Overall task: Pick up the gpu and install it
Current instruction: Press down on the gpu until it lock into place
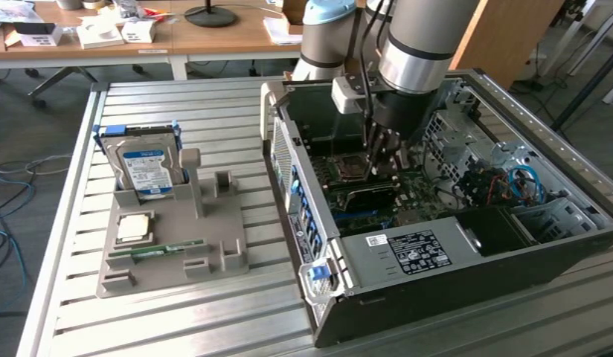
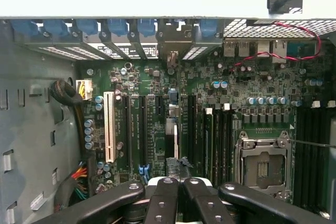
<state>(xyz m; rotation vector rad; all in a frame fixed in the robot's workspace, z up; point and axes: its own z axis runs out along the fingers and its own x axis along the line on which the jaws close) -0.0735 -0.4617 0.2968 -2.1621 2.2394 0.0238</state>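
Seen edge-on, gpu (image 2: 175, 142) looks thin.

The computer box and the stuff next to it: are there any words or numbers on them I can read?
None can be read.
White sticker on the computer case: print too small.
Blue-white label on the hard drive: blurred.
Motherboard in the wrist view: white markings too small.
Boxes on the far desk: nothing legible.
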